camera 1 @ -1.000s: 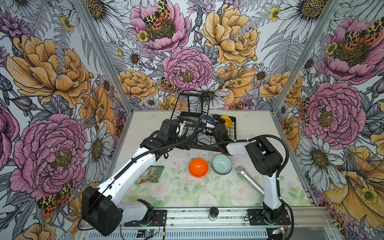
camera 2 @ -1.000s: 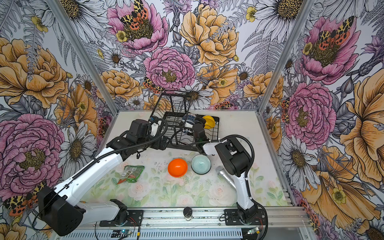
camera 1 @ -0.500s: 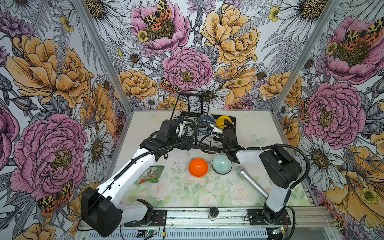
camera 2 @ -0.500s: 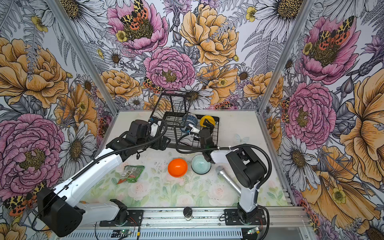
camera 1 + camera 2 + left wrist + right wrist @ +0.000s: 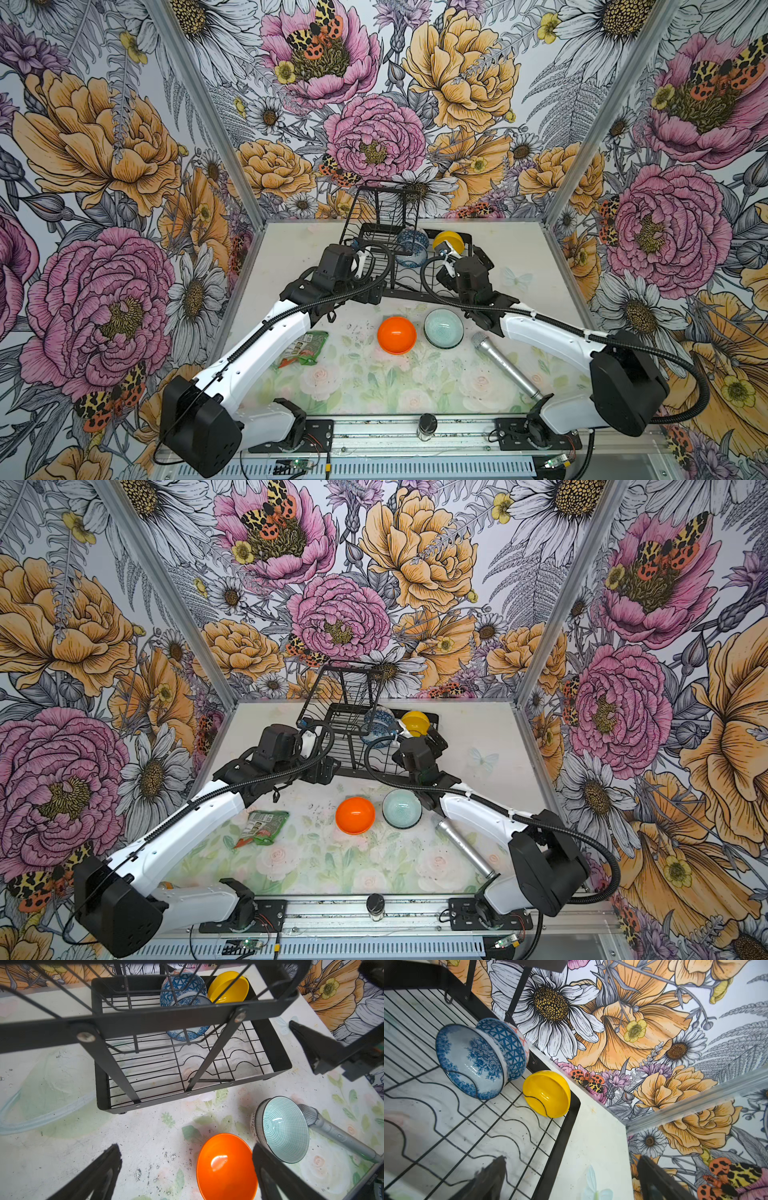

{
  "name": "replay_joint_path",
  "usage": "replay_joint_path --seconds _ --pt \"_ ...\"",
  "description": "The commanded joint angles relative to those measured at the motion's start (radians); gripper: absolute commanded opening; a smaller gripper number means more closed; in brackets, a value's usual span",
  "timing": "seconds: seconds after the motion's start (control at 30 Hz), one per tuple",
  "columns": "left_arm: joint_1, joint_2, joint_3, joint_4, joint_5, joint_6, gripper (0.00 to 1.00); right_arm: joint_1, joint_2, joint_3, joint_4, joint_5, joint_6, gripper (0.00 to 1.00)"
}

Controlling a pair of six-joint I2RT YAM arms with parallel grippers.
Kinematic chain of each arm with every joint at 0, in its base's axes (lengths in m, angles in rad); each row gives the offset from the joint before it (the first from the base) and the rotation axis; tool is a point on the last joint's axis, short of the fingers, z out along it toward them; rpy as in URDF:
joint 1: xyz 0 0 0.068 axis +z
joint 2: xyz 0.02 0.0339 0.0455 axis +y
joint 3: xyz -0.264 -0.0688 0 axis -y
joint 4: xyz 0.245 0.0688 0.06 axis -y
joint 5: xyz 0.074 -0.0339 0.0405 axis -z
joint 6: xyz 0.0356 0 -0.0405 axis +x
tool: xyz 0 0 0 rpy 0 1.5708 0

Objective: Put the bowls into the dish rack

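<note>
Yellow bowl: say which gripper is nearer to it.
Right. The right gripper hovers at the dish rack's edge, close to the yellow bowl; the left gripper is by the rack's opposite front corner, much farther away.

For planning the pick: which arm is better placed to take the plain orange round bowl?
Probably left: the open left gripper faces the plain orange round bowl at close range. The right gripper, also open, points at the black wire dish rack, away from it.
</note>
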Motion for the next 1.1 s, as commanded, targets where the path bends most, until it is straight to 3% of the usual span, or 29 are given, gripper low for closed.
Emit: replay_joint_path --seconds 0.0,0.2,0.43,0.7,1.07 --pt "0.01 -0.042 -0.031 0.046 -0.051 -0.029 0.99 0.001 -0.06 0.074 -0.311 -0.014 0.295 1.0" --pt "0.01 -0.074 -0.076 0.068 -0.093 -0.038 0.99 -0.006 -0.091 0.178 -0.574 -0.095 0.455 1.0" --pt "0.0 -0.076 -0.125 0.067 -0.074 -0.093 0.99 -0.008 -0.172 0.172 -0.577 -0.187 0.503 1.0" --pt "-0.007 -0.114 -0.209 0.068 -0.042 -0.15 0.99 -0.017 -0.138 0.201 -0.576 -0.204 0.505 1.0" --pt "-0.101 -0.098 -0.296 0.062 -0.05 -0.243 0.99 -0.115 0.006 0.314 -0.654 -0.445 0.589 0.99"
